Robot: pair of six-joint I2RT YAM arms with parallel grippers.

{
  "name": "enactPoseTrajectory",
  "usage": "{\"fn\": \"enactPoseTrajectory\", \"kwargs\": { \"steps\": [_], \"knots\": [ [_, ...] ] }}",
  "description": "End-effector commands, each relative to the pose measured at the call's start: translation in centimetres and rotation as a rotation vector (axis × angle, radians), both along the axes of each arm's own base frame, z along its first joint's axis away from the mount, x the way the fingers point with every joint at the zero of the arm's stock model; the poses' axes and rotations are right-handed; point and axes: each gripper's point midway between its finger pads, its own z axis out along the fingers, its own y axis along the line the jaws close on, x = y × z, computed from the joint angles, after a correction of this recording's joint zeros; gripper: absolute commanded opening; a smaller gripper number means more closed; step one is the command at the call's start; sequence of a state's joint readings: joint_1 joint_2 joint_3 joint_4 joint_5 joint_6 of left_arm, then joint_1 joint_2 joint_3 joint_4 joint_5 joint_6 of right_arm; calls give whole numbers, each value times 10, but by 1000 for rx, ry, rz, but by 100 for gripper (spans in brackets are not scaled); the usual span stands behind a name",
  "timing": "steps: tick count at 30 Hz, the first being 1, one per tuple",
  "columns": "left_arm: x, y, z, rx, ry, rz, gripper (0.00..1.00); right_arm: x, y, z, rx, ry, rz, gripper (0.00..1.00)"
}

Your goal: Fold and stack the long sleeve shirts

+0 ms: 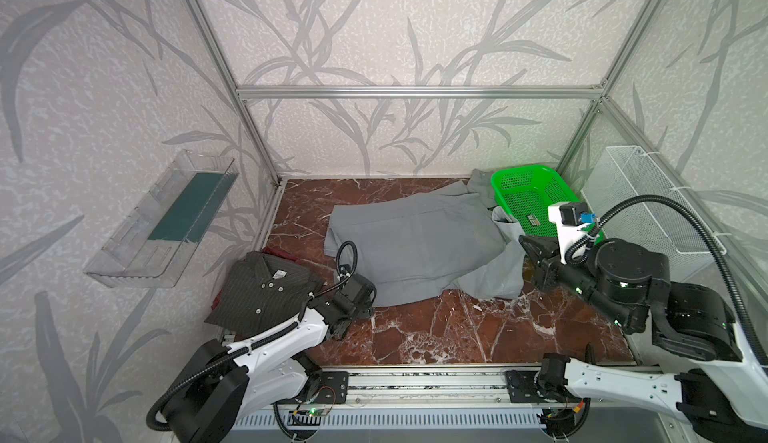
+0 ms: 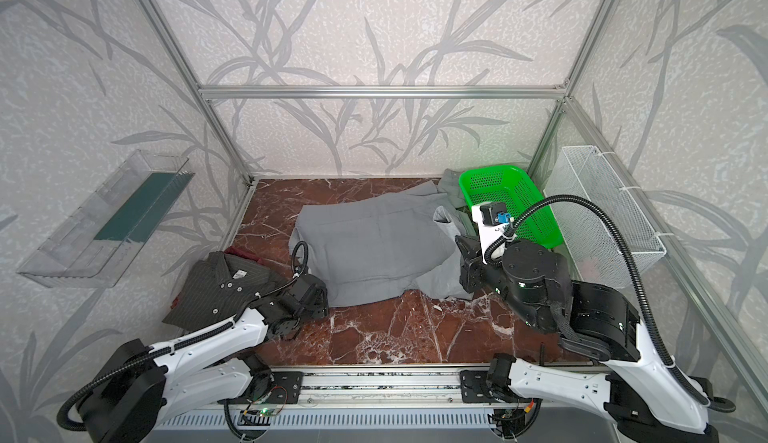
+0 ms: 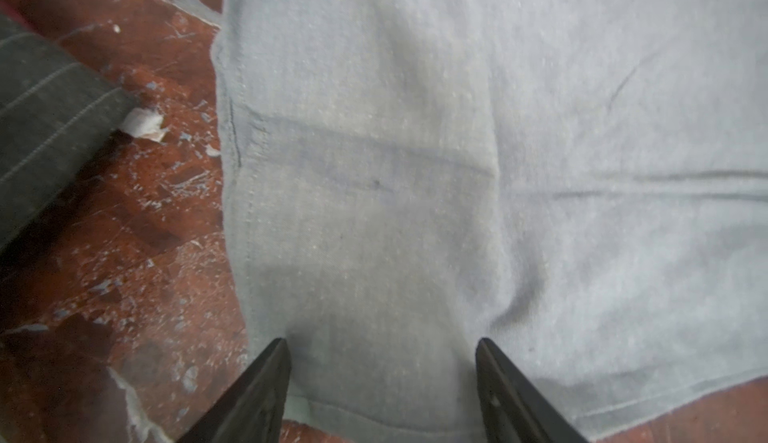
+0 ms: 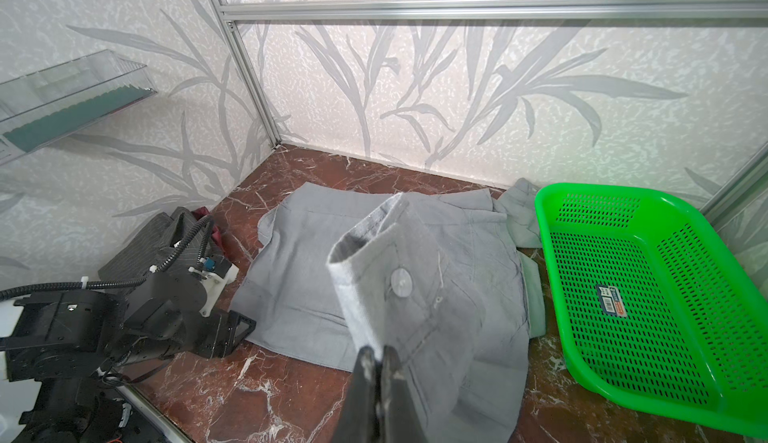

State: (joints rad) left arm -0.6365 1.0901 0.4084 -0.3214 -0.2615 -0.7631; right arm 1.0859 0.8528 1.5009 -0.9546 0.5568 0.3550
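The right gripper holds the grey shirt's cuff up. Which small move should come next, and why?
Probably close the left gripper on the near edge of the grey shirt: the jaws stand open astride the cloth, gripping nothing. The right gripper is shut on the raised cuff, so anchoring that edge should keep the shirt from sliding as the sleeve folds across.

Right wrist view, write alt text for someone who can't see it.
The right pincer holds up the buttoned cuff of a grey shirt spread on a red marble table. A green basket sits beside the shirt.
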Motion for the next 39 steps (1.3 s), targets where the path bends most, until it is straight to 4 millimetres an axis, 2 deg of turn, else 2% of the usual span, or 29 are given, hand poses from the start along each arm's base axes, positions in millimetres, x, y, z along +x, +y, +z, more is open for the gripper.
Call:
{"fn": "enactPoseTrajectory", "kwargs": {
  "steps": [1, 3, 7, 9, 14, 17, 23, 26, 29, 34, 39],
  "knots": [
    [4, 11, -2, 15, -22, 64, 63, -2, -1, 6, 33, -8, 2, 0],
    [4, 10, -4, 13, -11, 71, 55, -2, -2, 6, 33, -8, 1, 0],
    [2, 11, -10, 16, 19, 88, 46, -3, -2, 7, 39, -9, 2, 0],
    [-1, 13, -15, 10, 39, 104, 47, -3, -3, 8, 41, -11, 5, 0],
    [-14, 22, -18, 11, 78, 156, 59, -4, -5, 9, 40, -13, 1, 0],
    [-20, 25, -24, -4, 81, 173, 59, -4, -6, 10, 47, -15, 2, 0],
    [-27, 28, -32, -10, 101, 199, 36, -4, -7, 12, 46, -16, 0, 0],
    [-30, 30, -36, -1, 119, 205, 18, -5, -9, 14, 47, -19, -4, 0],
    [-31, 35, -30, 20, 126, 234, 0, -5, -13, 17, 47, -27, -14, 0],
    [-32, 43, 0, 62, 112, 247, 0, -5, -15, 23, 46, -44, -16, 0],
    [-36, 41, 19, 5, 87, 230, 0, -5, -19, 35, 45, -82, -19, 0]
  ]
}}
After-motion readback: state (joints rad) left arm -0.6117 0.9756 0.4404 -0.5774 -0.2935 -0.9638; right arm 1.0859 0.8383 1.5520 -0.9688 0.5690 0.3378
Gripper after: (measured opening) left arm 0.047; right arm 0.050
